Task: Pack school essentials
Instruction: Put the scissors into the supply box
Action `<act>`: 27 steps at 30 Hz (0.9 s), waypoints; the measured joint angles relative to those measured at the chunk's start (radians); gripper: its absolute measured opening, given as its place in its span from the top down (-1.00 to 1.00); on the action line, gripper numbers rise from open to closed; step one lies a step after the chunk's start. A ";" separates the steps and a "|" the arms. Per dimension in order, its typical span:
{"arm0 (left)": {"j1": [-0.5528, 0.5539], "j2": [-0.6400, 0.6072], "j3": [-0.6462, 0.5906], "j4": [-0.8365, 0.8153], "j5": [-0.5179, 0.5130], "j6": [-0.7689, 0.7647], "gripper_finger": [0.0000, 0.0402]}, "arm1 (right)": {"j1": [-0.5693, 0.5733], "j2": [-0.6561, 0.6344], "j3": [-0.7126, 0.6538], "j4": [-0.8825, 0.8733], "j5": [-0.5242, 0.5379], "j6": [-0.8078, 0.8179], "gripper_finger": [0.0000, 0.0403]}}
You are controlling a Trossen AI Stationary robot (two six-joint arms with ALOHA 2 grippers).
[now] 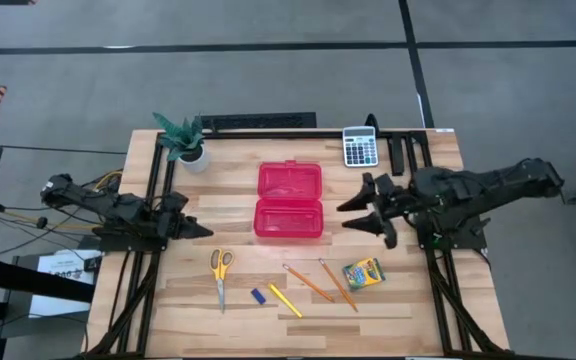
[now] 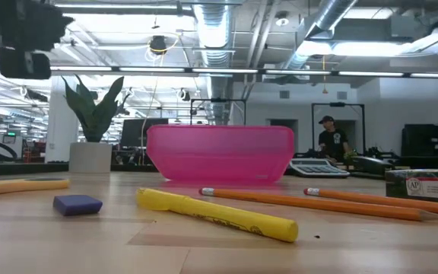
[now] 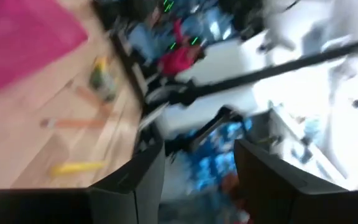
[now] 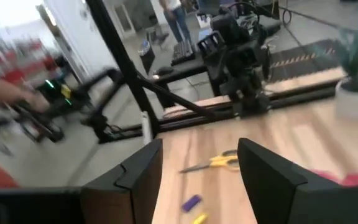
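Observation:
An open pink pencil case (image 1: pixel 288 200) lies in the middle of the table, both halves facing up. Near the table's front edge lie yellow-handled scissors (image 1: pixel 221 268), a small blue eraser (image 1: pixel 258 295), a yellow stick (image 1: pixel 285 300), two orange pencils (image 1: pixel 308 283) (image 1: pixel 338 283) and a green-and-yellow crayon box (image 1: pixel 363 273). My left gripper (image 1: pixel 203 230) hovers open, left of the case. My right gripper (image 1: pixel 355 214) hovers open, right of the case. Neither touches anything. The right wrist view shows the scissors (image 4: pixel 213 162) and eraser (image 4: pixel 191 202) beyond its fingers.
A grey calculator (image 1: pixel 360 147) sits at the far right of the table, and a small potted plant (image 1: pixel 186 140) at the far left. Black frame rails run along both sides. In the low view a person (image 2: pixel 329 137) stands in the room behind.

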 joint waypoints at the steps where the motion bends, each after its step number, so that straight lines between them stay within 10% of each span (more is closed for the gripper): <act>1: 0.000 0.022 0.029 -0.050 0.012 0.000 0.12 | -0.001 0.038 0.047 -0.018 0.000 -0.043 -0.10; 18: -0.121 0.414 0.235 -0.513 0.301 -0.083 0.04 | 0.097 0.499 0.506 -0.225 -0.006 -0.157 -0.09; 27: -0.299 0.581 0.237 -0.616 -0.017 -0.217 0.07 | 0.124 0.729 0.601 -0.190 0.014 0.044 -0.07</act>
